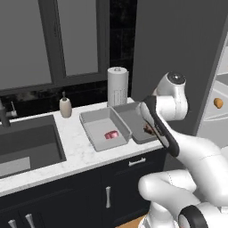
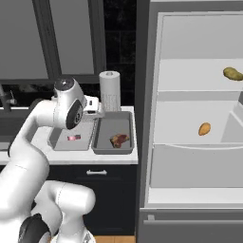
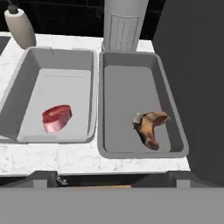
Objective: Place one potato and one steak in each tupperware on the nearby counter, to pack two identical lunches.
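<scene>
Two grey tupperware boxes stand side by side on the white marbled counter (image 1: 75, 156). The left tupperware (image 3: 17, 87) holds a red steak (image 3: 57, 118); the right tupperware (image 3: 122, 96) holds a browner steak (image 3: 150, 127). My gripper (image 3: 112, 178) hovers above the front edge of the boxes, open, its fingertips wide apart with nothing between them. In the right base view the hand (image 2: 93, 108) sits above the boxes, over the red steak (image 2: 73, 137) and brown steak (image 2: 119, 139). Two potatoes lie on shelves of the open fridge: one potato (image 2: 232, 73) higher up, an orange potato (image 2: 204, 128) below.
A paper towel roll (image 1: 117, 84) stands right behind the boxes, a soap bottle (image 1: 65, 107) to their left, then the dark sink (image 1: 26, 142). The tall dark fridge side (image 3: 192, 65) rises close on the right of the boxes. The fridge's open interior (image 2: 190, 156) lies further right.
</scene>
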You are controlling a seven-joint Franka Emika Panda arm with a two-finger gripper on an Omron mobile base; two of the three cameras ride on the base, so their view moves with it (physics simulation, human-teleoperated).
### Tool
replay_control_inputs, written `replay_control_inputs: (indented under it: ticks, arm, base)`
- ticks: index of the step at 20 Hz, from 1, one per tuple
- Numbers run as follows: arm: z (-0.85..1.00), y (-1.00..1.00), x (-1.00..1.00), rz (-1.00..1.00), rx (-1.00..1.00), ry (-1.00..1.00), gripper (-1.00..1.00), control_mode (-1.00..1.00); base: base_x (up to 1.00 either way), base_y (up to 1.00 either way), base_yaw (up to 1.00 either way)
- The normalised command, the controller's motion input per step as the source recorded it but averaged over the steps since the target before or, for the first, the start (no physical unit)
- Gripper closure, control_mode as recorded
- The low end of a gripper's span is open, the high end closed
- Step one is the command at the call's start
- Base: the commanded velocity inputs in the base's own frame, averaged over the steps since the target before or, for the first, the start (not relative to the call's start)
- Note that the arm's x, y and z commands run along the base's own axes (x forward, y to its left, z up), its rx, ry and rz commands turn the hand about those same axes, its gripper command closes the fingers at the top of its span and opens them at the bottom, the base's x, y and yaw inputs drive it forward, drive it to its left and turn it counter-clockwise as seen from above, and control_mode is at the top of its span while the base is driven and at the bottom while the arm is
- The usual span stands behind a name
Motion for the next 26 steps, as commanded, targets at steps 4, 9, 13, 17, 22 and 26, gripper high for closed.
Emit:
replay_control_inputs:
  ticks: [4,9,13,17,22,26]
  arm:
    - [0.92,0.10,-1.00,-0.21,0.18,0.14,-1.00,-1.00]
    - [0.65,0.00,-1.00,-0.19,0.17,0.12,-1.00,-1.00]
    - [0.29,0.00,-1.00,-0.08,0.03,0.04,-1.00,-1.00]
    - [0.02,0.00,-1.00,0.00,-0.07,-0.09,-1.00,-1.00]
    - [0.00,0.00,-0.82,0.05,-0.05,-0.13,-1.00,-1.00]
    - [0.00,0.00,-0.80,0.09,0.00,-0.03,-1.00,-1.00]
  base:
    - [0.00,0.00,0.00]
    - [0.00,0.00,0.00]
    - [0.00,0.00,0.00]
    - [0.00,0.00,0.00]
    - [0.00,0.00,0.00]
    - [0.00,0.00,0.00]
